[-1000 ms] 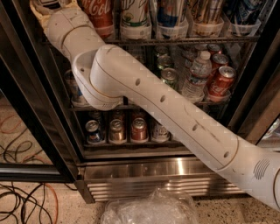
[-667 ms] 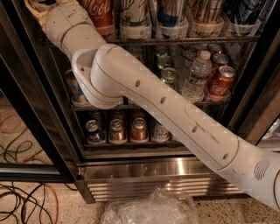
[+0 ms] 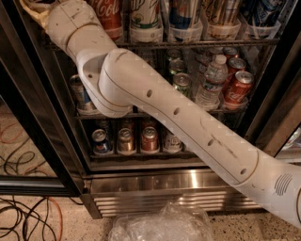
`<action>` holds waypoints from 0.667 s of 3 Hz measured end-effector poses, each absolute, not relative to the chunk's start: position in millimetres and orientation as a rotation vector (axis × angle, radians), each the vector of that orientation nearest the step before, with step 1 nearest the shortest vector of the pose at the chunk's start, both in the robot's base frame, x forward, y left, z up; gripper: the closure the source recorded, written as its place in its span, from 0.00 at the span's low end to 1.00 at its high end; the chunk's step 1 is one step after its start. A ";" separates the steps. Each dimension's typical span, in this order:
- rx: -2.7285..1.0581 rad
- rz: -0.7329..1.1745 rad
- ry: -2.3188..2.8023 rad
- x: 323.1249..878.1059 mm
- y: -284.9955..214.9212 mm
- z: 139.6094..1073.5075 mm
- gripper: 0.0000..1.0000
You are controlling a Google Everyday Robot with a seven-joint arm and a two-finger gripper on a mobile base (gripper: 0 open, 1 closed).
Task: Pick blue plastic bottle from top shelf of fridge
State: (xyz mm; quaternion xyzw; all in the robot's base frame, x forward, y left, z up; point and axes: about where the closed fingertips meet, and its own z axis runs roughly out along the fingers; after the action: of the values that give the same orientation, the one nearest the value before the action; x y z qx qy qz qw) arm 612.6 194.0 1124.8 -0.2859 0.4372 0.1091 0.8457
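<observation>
Since a second ago the pincer (image 3: 32, 6) slid further into the upper left corner; whether spread or pressed together, I couldn't tell. The bottle (image 3: 146, 20) was up there with it, to the left of the Coke (image 3: 107, 14).

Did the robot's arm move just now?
Yes. The arm went up and left, away from the Coca-Cola bottle; the gripper sits cut off at the top-left corner.
</observation>
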 end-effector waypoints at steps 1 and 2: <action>-0.613 0.231 0.929 610.4 193.5 1121.9 1.00; -0.655 0.224 0.930 598.5 189.8 1110.2 1.00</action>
State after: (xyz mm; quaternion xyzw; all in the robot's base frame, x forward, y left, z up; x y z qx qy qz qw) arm 598.5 189.8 1110.2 -0.3095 0.4395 0.1060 0.8366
